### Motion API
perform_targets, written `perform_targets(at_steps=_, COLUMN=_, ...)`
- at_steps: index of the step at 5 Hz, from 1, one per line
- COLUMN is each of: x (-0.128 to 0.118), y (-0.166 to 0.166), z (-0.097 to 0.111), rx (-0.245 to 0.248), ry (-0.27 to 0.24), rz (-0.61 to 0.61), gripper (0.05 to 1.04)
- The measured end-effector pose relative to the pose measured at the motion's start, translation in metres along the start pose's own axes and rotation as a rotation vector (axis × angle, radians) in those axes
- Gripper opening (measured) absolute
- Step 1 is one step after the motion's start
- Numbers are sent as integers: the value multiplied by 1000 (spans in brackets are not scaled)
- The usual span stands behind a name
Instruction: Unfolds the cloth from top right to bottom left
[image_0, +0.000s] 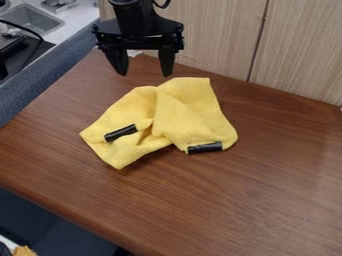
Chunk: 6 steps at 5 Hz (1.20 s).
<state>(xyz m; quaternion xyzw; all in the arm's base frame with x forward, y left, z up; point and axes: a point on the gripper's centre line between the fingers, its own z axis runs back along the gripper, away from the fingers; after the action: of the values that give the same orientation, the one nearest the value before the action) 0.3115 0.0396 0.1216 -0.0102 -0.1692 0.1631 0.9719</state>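
One yellow cloth (190, 117), rumpled on a brown table (267, 200), two black strips (121, 132) on it, tool (144, 75) nearby, empty, fingers (166, 62) apart

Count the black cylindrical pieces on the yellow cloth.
2: one black piece on the left of the yellow cloth, another at its lower right edge; folds may hide more.

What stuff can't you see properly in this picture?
All in the camera view:
Yellow cloth, lower layers: hidden by its own folds.
Tabletop, the bit under the cloth: hidden by the cloth.
Robot arm, upper part: cut off by the top edge.
Orangey thing, bottom left: cut off by the bottom edge, so I can't tell what it is.
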Motion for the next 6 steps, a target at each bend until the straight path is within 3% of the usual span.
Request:
perform_targets(at_steps=1, x=-3, y=0, z=-7, rx=4, ry=24, rz=-1, gripper=1001)
perform_targets(at_steps=2, x=-12, y=-18, z=-19, rx=-4, ry=67, rz=-82, gripper=1001)
perform_targets(at_steps=4, x=-27, y=-55, z=-40, rx=-42, ry=105, rz=-264, gripper=1001)
perform_targets(at_steps=6, x=-46, y=-65, z=-79, rx=-90, ry=247, rz=-562, gripper=1001)
